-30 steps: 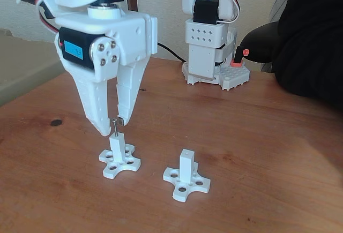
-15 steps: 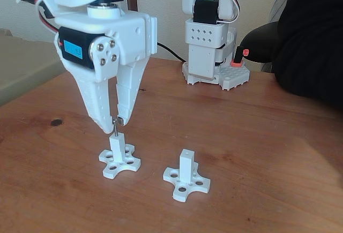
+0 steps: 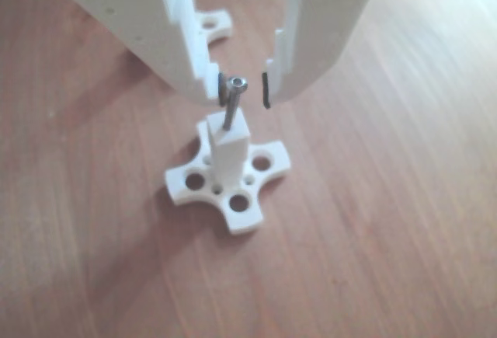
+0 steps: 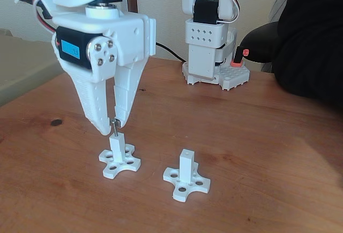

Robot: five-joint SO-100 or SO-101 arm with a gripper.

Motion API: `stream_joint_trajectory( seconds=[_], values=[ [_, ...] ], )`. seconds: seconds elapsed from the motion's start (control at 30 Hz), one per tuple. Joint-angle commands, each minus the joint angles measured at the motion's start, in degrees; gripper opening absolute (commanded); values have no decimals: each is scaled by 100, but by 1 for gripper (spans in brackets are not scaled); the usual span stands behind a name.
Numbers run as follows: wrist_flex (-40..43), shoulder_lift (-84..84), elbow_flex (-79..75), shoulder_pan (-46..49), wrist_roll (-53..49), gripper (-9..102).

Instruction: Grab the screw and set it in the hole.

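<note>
Wood table [image 4: 257, 152]: screw [image 3: 231, 105] upright in post hole, jaws apart.

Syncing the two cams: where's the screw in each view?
Other view: the screw is upper centre, shank standing in the top of the white post, head between the fingers of the gripper.
Fixed view: the screw is left of centre, at the tips of the gripper, above the left-hand white post.
Shared landmark: that post's cross-shaped base.
</note>
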Motion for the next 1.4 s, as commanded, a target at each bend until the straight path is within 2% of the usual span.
stream_joint_trajectory(
  seconds=[0.0,0.97,1.37],
  values=[
    [-62,132,-387,26,-70,4],
    [-193,97,-387,62,-158,-4],
    [-158,97,-817,70,-176,-4]
  ],
)
